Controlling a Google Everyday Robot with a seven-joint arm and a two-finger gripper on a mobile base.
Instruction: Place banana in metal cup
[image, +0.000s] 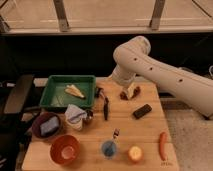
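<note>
The banana (74, 91) is a pale yellow piece lying in the green tray (56, 100) at the table's back left. A small metal cup (89, 117) seems to stand just in front of the tray, beside a crumpled white bag (75, 116). My gripper (130, 92) hangs at the end of the white arm (150, 67), high over a dark red cluster (129, 94) at the back middle of the table. It is well right of the banana and holds nothing that I can see.
A black tool (105, 106) lies right of the tray. A black bar (142, 111), a red carrot-like stick (161, 142), an orange fruit (135, 153), a blue cup with a fork (109, 148), an orange bowl (65, 149) and a purple bowl (47, 125) stand nearer the front.
</note>
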